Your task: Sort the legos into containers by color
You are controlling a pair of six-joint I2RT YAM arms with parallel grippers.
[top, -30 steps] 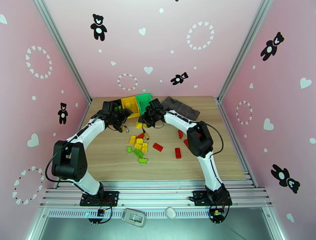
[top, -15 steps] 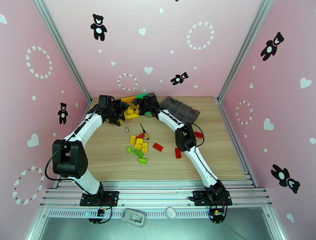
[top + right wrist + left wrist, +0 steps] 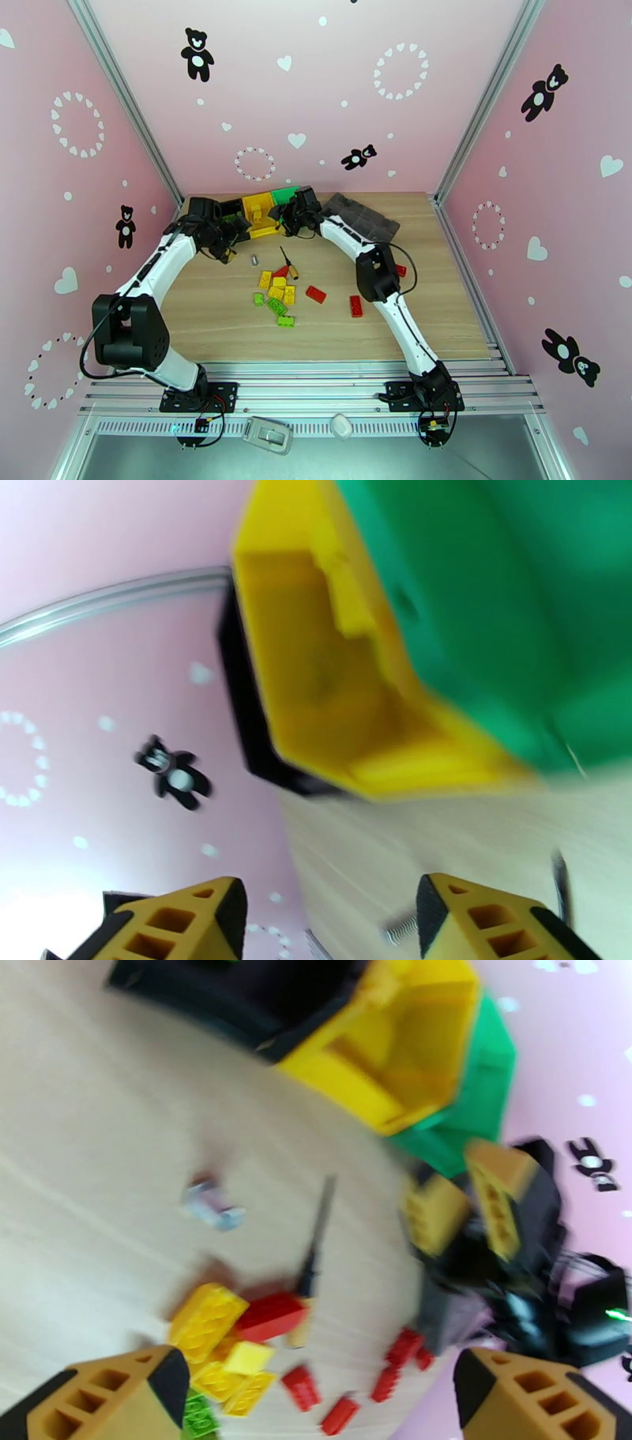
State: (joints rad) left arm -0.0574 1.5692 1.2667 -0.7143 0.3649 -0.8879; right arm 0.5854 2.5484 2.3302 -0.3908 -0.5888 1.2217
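Beside the legos [image 3: 276,296] — screwdriver [image 3: 287,261], metal cylinder [image 3: 254,258]

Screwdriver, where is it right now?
In the top view, the screwdriver lies in the middle, just in front of the yellow bin, its handle end by a red lego.

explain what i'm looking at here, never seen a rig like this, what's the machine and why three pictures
These are two white robot arms bolted to a metal frame at the front edge of a wooden table, each ending in a two-finger gripper. The wide picture comes from a fixed camera above and behind them. The other two come from wrist cameras, so the orange fingers at the bottom are the robot's own. On the table lie loose red, yellow and green legos, a small screwdriver, a grey cloth and a row of black, yellow and green containers. The left gripper and right gripper are both open, holding nothing.
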